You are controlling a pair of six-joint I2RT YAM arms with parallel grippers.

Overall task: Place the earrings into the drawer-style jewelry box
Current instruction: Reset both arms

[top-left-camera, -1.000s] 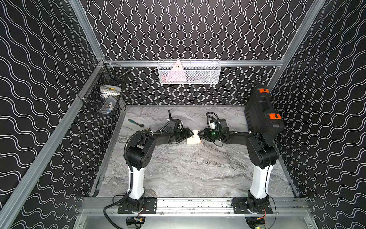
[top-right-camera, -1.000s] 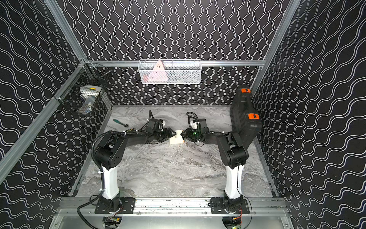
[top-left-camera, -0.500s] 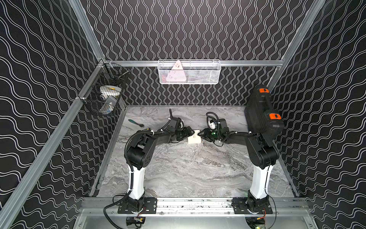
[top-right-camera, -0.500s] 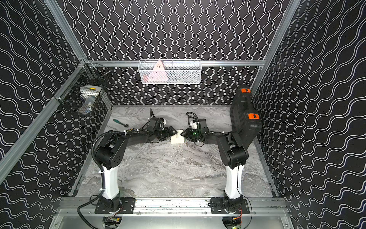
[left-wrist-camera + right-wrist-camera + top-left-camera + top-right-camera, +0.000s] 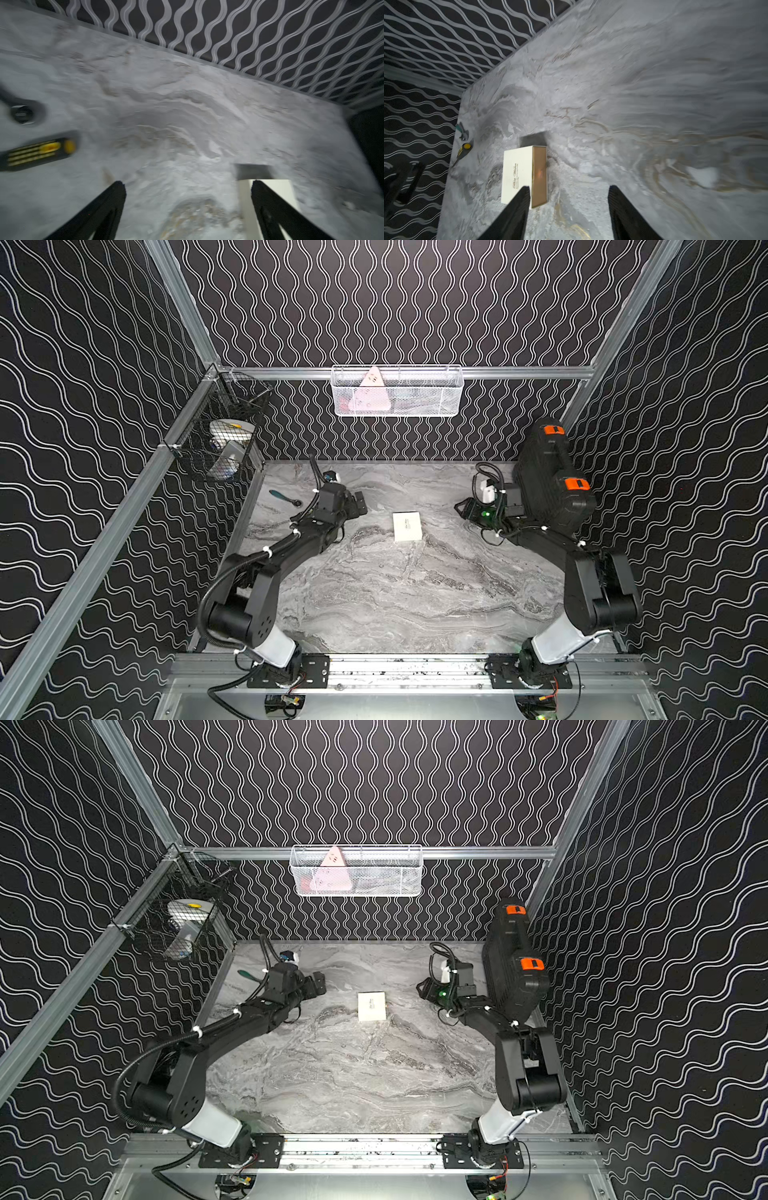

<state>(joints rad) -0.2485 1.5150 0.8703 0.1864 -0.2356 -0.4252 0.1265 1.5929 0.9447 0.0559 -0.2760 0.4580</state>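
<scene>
Jewelry box (image 5: 407,526): 1 unit, drawer flush, flat on your worktop (image 5: 374,605). Left jaws: spread, empty, clear of it. Right jaws: spread, empty, clear of it.

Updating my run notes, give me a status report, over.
Left gripper and right gripper open, empty. Jewelry box shut, untouched between them. Teal-handled tool aside, nothing blocking.

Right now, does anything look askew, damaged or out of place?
Nothing stands out. The jewelry box lies flat and intact, tray pushed in, clear of the open left gripper and right gripper.
</scene>
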